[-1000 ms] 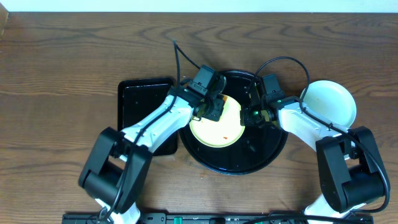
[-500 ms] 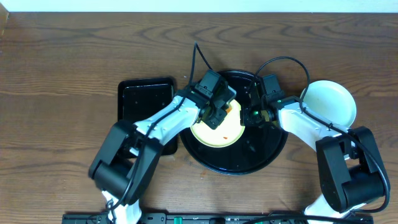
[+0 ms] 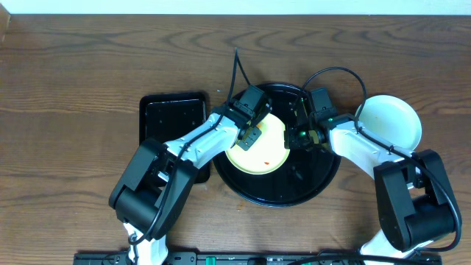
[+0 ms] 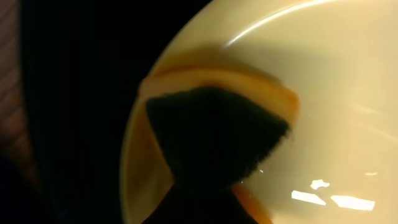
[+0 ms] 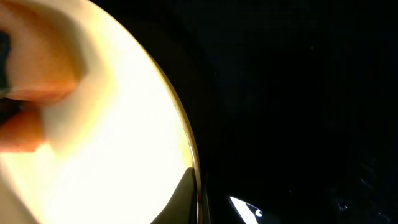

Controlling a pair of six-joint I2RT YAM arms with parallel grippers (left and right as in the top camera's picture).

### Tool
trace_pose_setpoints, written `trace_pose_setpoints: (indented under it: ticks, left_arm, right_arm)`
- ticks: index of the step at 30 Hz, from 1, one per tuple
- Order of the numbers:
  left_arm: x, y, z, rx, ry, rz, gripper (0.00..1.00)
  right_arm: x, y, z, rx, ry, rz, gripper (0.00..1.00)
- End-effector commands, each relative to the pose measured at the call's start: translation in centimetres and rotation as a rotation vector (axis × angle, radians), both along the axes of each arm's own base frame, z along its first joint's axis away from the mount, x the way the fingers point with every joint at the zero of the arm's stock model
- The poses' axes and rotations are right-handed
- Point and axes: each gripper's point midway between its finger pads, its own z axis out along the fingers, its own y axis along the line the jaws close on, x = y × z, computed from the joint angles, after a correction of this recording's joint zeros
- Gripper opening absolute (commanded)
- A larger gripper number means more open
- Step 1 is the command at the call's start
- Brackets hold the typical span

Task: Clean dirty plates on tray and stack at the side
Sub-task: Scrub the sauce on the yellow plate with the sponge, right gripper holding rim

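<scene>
A pale yellow plate lies on the round black tray, with a small red sauce spot on its lower part. My left gripper is over the plate's upper left, shut on a sponge with a dark face and an orange layer, pressed on the plate. My right gripper is shut on the plate's right rim; one dark finger lies over the plate's edge. A pale bowl rests on the table right of the tray.
A smaller rectangular black tray lies left of the round tray, partly under my left arm. Cables arc above both wrists. Bare wooden table surrounds everything.
My left wrist has come down and turned over the plate with the sponge, and its arm has swung inward. The right gripper and the plate have stayed put.
</scene>
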Motion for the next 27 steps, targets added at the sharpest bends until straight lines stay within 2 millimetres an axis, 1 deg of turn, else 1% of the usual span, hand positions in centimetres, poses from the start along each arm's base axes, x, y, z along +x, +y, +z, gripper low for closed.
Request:
trace_pose_setpoints:
  ticks: [1, 4, 6, 9, 11, 12, 14, 20, 21, 24, 27]
  left_arm:
    - [-0.6, 3.4, -2.1, 0.108, 0.037, 0.145, 0.13]
    - [-2.9, 2.8, -2.7, 0.056, 0.154, 0.184, 0.13]
    - [-4.3, 2.8, -2.9, 0.033, 0.220, 0.241, 0.13]
    - [-5.7, 3.0, -3.0, 0.025, 0.281, 0.330, 0.13]
    - [-6.9, 2.5, -3.1, -0.008, 0.346, 0.354, 0.13]
    - [-7.8, 1.5, -3.0, -0.056, 0.402, 0.347, 0.12]
    - [-8.0, 1.2, -2.9, -0.071, 0.417, 0.329, 0.10]
    - [-7.8, 0.9, -2.5, -0.084, 0.408, 0.320, 0.10]
    - [-7.8, 0.6, -2.4, -0.099, 0.415, 0.309, 0.10]
    - [-8.1, -1.2, -2.1, -0.181, 0.450, 0.221, 0.10]
    - [-7.9, -2.0, -1.9, -0.227, 0.455, 0.209, 0.09]
  right_arm:
    - [-0.5, -1.0, -1.5, -0.053, 0.038, -0.026, 0.01]
    - [-0.5, -1.0, -1.5, -0.053, 0.038, -0.026, 0.01]
    - [-0.5, -1.0, -1.5, -0.053, 0.038, -0.026, 0.01]
    - [-0.5, -1.0, -1.5, -0.053, 0.038, -0.026, 0.01]
    - [-0.5, -1.0, -1.5, -0.054, 0.039, -0.026, 0.01]
    - [-0.5, -1.0, -1.5, -0.054, 0.039, -0.026, 0.01]
    - [-0.5, -1.0, -1.5, -0.054, 0.038, -0.026, 0.01]
    - [-0.5, -1.0, -1.5, -0.053, 0.038, -0.026, 0.01]
    - [-0.5, -1.0, -1.5, -0.053, 0.038, -0.026, 0.01]
    - [-0.5, -1.0, -1.5, -0.053, 0.038, -0.026, 0.01]
    - [-0.5, -1.0, -1.5, -0.054, 0.038, -0.026, 0.01]
